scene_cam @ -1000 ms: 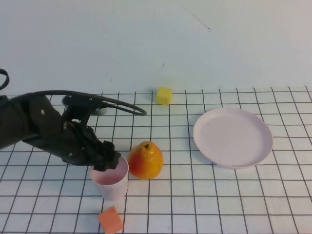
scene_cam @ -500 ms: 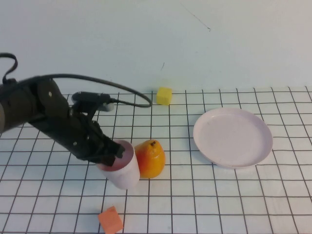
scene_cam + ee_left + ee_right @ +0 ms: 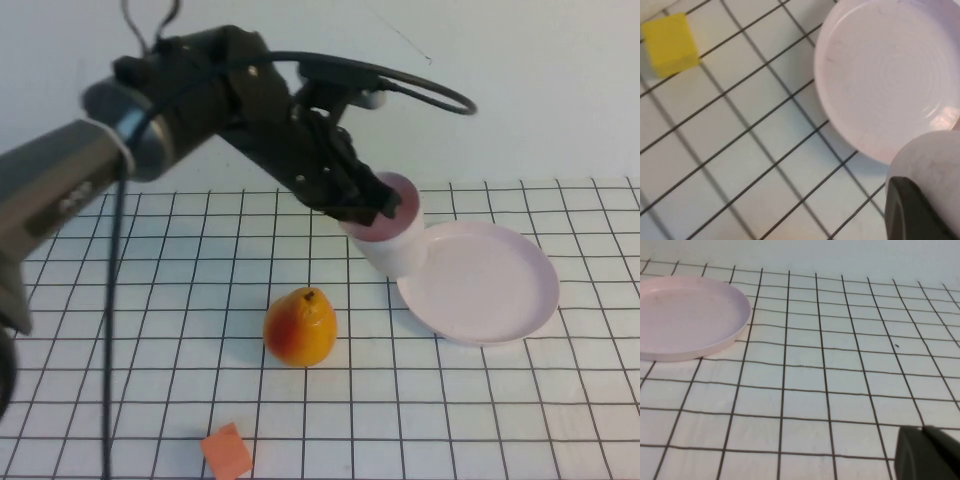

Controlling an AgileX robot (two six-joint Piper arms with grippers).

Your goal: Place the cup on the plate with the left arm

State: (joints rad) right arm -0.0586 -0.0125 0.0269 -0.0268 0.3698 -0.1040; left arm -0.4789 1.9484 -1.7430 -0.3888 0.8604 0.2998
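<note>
1. The left gripper [image 3: 372, 203], clamped on the cup [image 3: 392, 240], hangs at the plate's [image 3: 500, 300] left rim; the plate's surface lies bare.
2. The pear [image 3: 299, 327] and orange block [image 3: 227, 452] stand well apart, toward the near side.
3. The yellow block [image 3: 669, 44] sits behind the arm.
4. The right gripper [image 3: 927, 452] hangs still over bare grid right of the plate.

One cup [image 3: 390, 232], one plate [image 3: 478, 282], one pear [image 3: 299, 327], two blocks: yellow block [image 3: 669, 44], orange block [image 3: 228, 452].
</note>
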